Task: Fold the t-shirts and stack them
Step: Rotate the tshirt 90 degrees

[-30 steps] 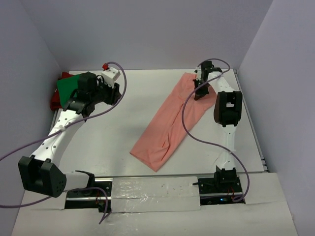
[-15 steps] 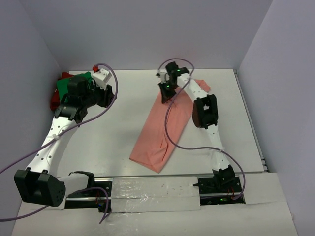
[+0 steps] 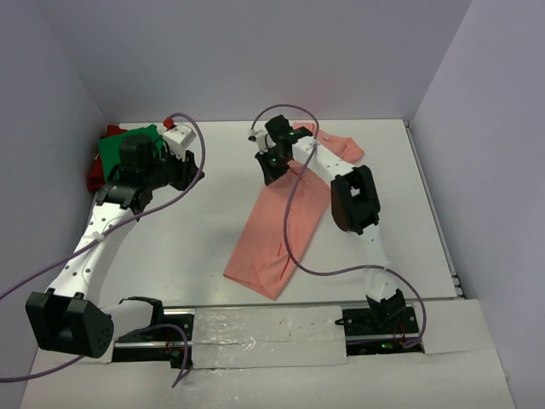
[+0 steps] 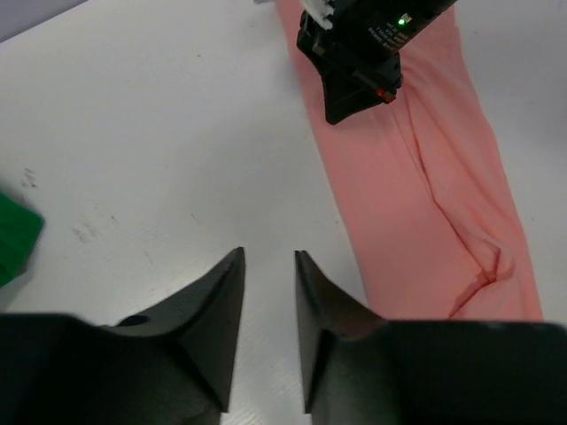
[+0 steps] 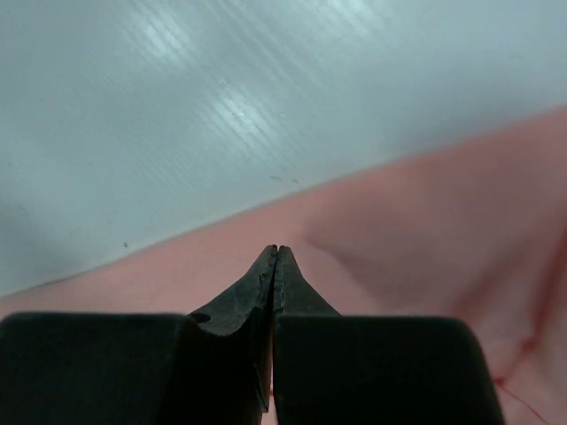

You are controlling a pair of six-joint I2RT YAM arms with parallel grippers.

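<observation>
The salmon-pink t-shirt (image 3: pixel 281 230) lies as a long folded strip across the middle of the table, and also shows in the left wrist view (image 4: pixel 425 177) and the right wrist view (image 5: pixel 425 204). My right gripper (image 3: pixel 271 166) is shut on its far end, low over the table; its jaws are pressed together in the right wrist view (image 5: pixel 275 250). The green t-shirt (image 3: pixel 123 146) lies on the red t-shirt (image 3: pixel 95 175) in the far left corner. My left gripper (image 3: pixel 189 166) is open and empty (image 4: pixel 268 255) over bare table, between the green shirt and the pink one.
Grey walls close the table on the left, back and right. The right arm's purple cable (image 3: pixel 294 213) hangs over the pink shirt. A corner of the green shirt (image 4: pixel 13 239) shows at the left edge of the left wrist view.
My right gripper has swept left from the far right corner, dragging the pink shirt's far end with it. The left arm has shifted slightly left and to the front.
</observation>
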